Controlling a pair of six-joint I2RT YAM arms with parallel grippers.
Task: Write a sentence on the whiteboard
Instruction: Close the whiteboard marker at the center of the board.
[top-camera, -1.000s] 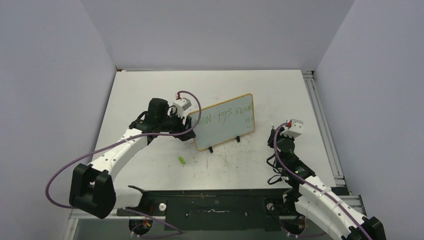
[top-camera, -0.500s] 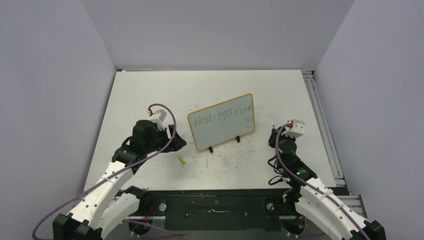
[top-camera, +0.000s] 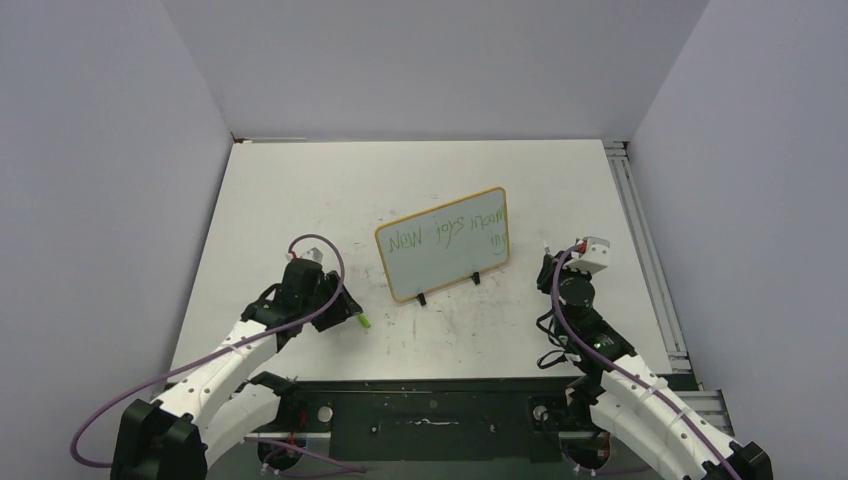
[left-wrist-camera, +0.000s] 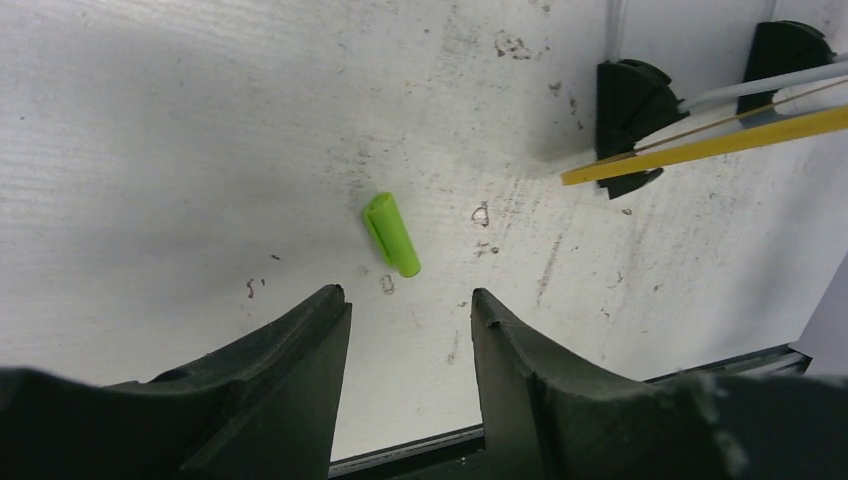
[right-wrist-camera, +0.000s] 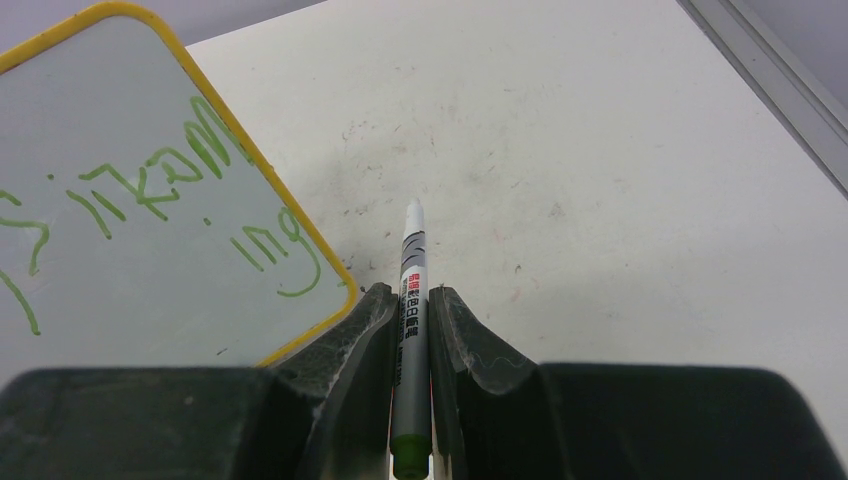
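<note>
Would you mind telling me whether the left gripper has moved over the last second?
Yes. The left gripper drew back from the whiteboard's left edge, downward in the top view, ending beside the green cap.

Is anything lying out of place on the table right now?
Yes: a small green cap lies loose on the table in front of the whiteboard, off the marker gripped in the right tool. The open left tool hovers just short of it.
</note>
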